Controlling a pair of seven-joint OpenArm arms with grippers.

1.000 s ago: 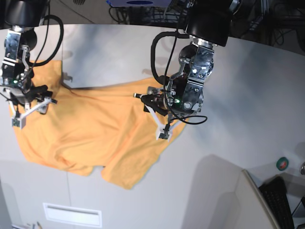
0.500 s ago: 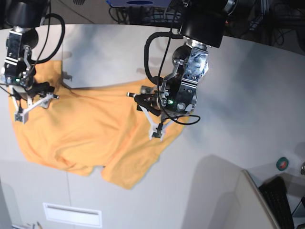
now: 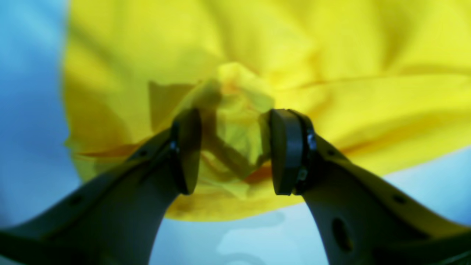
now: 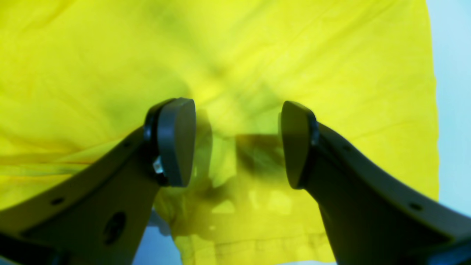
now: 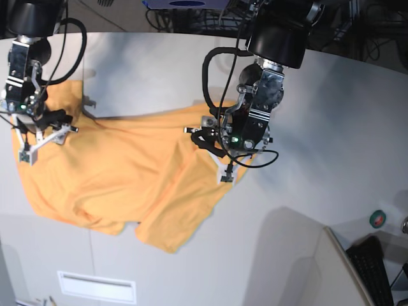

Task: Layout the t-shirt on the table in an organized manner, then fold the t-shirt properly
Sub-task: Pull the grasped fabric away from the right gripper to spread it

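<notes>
Left wrist view: the left hand [image 3: 230,151] has its jaws partly closed around a bunched wad of the t-shirt [image 3: 331,55], cloth crumpled between the pads; it does not yet grip the gathered cloth. Pale desk [image 3: 29,110] shows beside and below the fabric.

Right wrist view: the right hand [image 4: 237,143] has its jaws fairly wide, with yellow cloth [image 4: 257,48] lying between and below them. Whether the pads pinch it cannot be told. A strip of desk [image 4: 454,110] runs along the shirt's straight edge.

Base view: the t-shirt [image 5: 121,172] lies toward the desk's [image 5: 331,127] left side, spread but uneven, with ridges and a flap sagging toward the front edge. The left hand [image 5: 223,150] sits at its right border, the right hand [image 5: 38,134] near its far-left corner. By my reading the laying-out is only half done, and no fold is made. The cloth is soft, orange-yellow, creased; no lettering shows.
</notes>
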